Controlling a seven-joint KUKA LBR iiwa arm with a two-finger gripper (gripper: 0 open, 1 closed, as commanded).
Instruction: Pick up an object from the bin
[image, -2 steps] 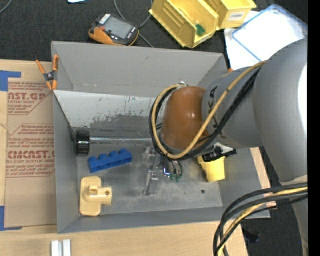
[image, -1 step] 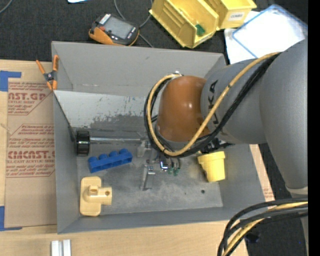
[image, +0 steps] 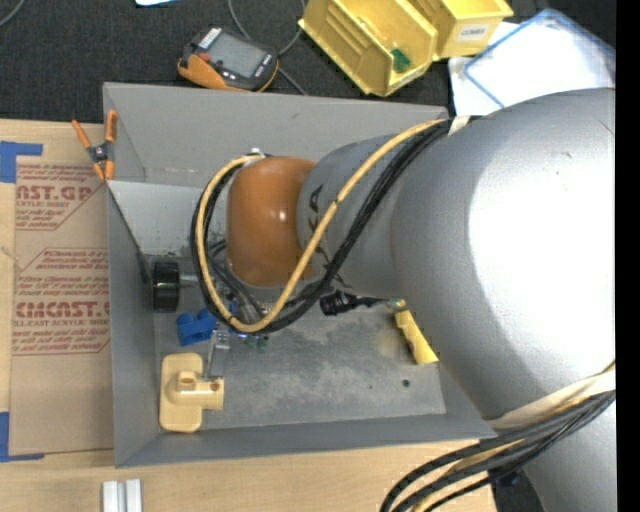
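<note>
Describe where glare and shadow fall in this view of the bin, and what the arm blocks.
Camera view: a soft highlight sits on the orange cover and the arm's grey casing gleams pale; shadow darkens the bin floor beneath the arm, around the black cylinder; the tan block in front lies evenly lit; the arm hides the bin's right side.

Bulky silver-grey arm (image: 520, 250); glossy orange wrist cover (image: 262, 220); looped black and yellow cables (image: 336, 208).
</note>
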